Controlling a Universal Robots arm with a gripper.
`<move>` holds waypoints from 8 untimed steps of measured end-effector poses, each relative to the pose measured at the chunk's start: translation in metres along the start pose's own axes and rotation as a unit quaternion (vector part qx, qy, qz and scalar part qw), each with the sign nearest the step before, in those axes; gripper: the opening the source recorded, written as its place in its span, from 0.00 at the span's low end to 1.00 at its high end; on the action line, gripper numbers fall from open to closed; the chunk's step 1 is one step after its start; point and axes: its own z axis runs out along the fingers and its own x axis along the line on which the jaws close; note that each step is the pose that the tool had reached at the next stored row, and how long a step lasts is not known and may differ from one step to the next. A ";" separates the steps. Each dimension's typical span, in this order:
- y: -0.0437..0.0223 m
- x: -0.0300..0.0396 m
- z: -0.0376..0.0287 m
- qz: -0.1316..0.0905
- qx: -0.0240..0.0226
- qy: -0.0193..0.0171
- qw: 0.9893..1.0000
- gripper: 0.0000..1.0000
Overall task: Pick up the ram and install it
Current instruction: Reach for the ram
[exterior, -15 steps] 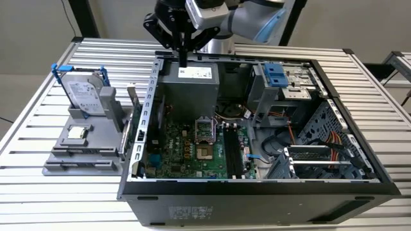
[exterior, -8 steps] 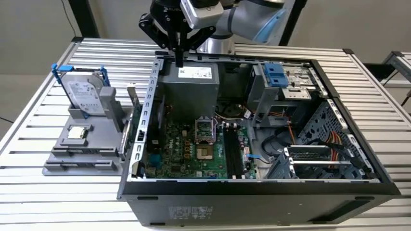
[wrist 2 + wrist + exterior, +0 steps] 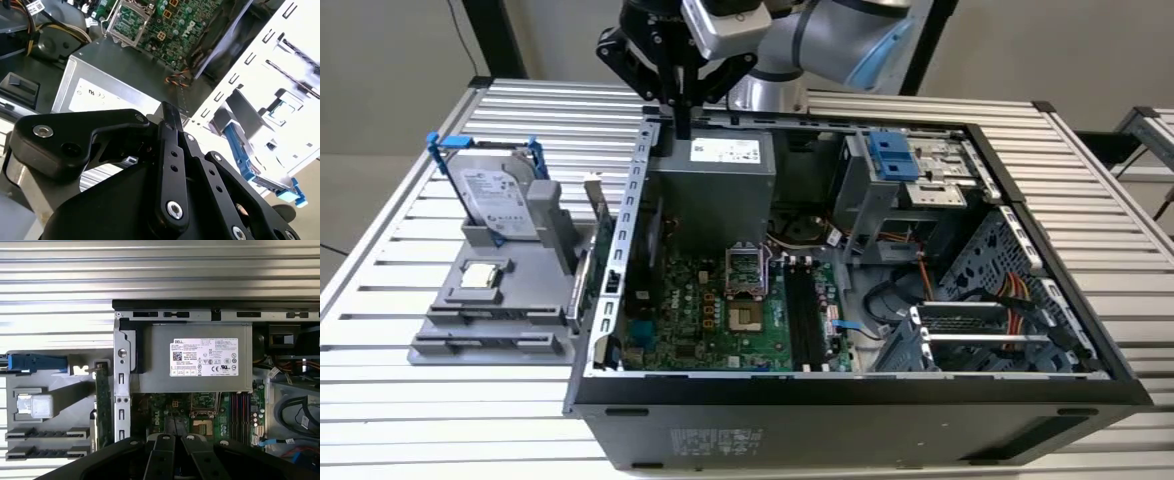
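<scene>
The expansion card is a thin green board standing on edge along the side of the grey holder (image 3: 467, 320) nearest the case; in the first wrist view the card (image 3: 103, 407) lies right beside the case wall. My gripper (image 3: 680, 128) hangs above the back edge of the open computer case (image 3: 854, 400), over the grey power supply (image 3: 714, 190). Its fingers are shut together with nothing between them, well away from the ram. The black memory slots (image 3: 801, 320) lie on the green motherboard (image 3: 700, 315) inside the case.
On the grey holder stand a silver hard drive in a blue frame (image 3: 494, 190) and a small square CPU chip (image 3: 480, 275). Cables, a drive cage (image 3: 907, 165) and a fan duct crowd the case at the exterior view's right. Everything rests on a slatted metal table (image 3: 400, 420).
</scene>
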 end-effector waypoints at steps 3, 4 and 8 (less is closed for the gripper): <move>-0.0001 0.0031 0.0000 0.000 0.000 0.000 1.000 0.00; -0.0001 0.0040 0.0000 0.000 0.000 0.000 1.000 0.00; -0.0002 0.0076 -0.0001 0.000 0.000 0.000 1.000 0.00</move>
